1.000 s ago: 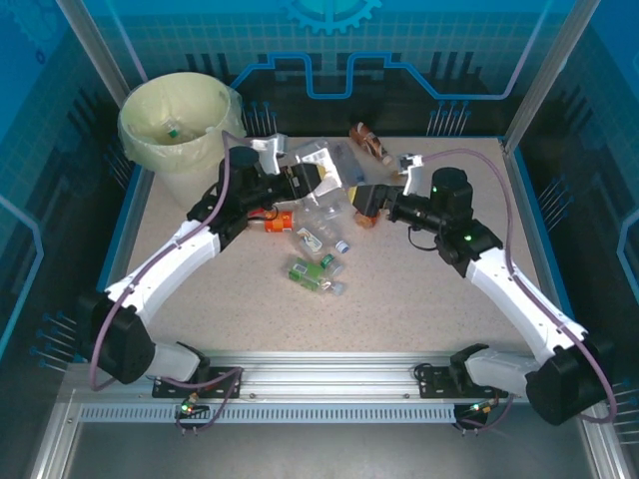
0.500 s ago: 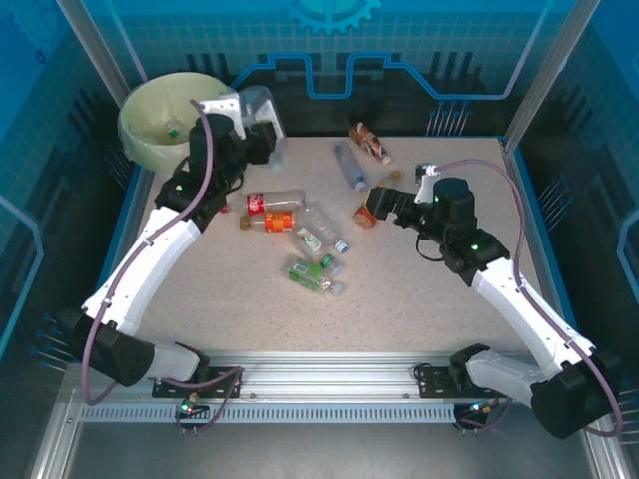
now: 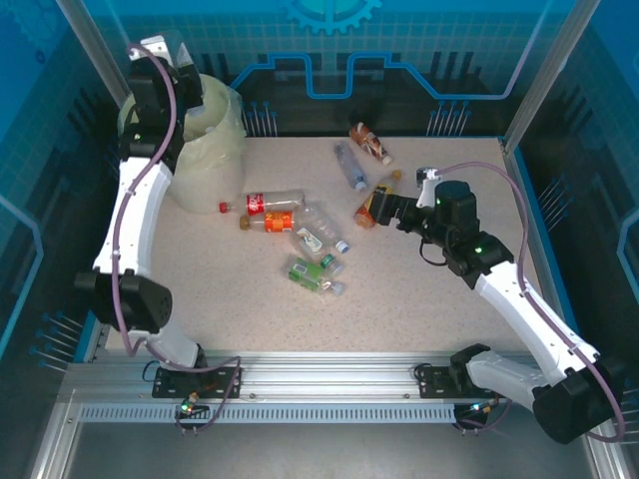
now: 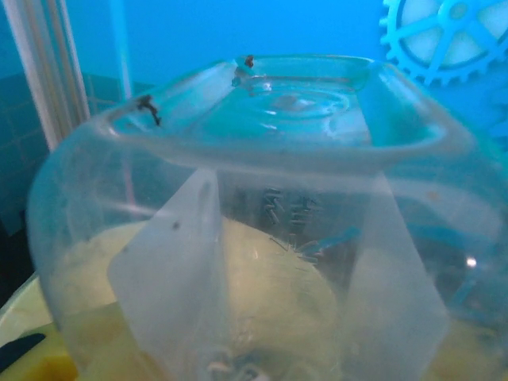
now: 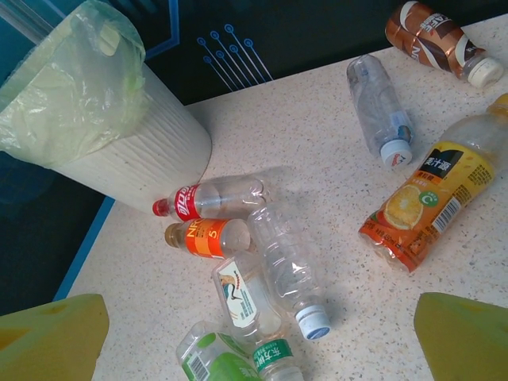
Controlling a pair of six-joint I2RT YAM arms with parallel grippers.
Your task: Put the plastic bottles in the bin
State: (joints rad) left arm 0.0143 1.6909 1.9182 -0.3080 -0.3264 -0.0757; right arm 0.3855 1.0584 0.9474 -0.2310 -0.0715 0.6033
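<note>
Well, my left claw [image 3: 178, 72] is up high, right over the bin [image 3: 205, 165]. It is shut tight on a clear bottle [image 4: 286, 143]. I can see my fingers [image 4: 171, 278] through the plastic, one on each side. The bottle's flat end points away from me. The bin is just under it, with its yellow bag [image 5: 71, 87] puffed up at the top.

My right claw [image 5: 262, 333] is over the tabletop [image 5: 333, 167], and it is wide open. It holds nothing. Its two yellow fingers [image 5: 48, 333] are far apart.

Just ahead of this claw is a little heap of bottles, all lying down. The green bottle [image 5: 230, 361] is the closest one. The white-label bottle [image 5: 242, 298] lies against it. The blue-cap bottle [image 5: 290, 270] is beside that one, with its cap pointing back at my claw. A bit further ahead are the orange bottle [image 5: 208, 236] and the red bottle [image 5: 206, 200], side by side.

Ahead and to the right of the claw is the juice bottle [image 5: 421, 206], near my right finger but not touching it. Further ahead lie an empty bottle [image 5: 379, 107] and, past that, a brown bottle [image 5: 432, 36].

The bin is far ahead and to the left of my right claw. The red bottle's cap is near the foot of the bin.
</note>
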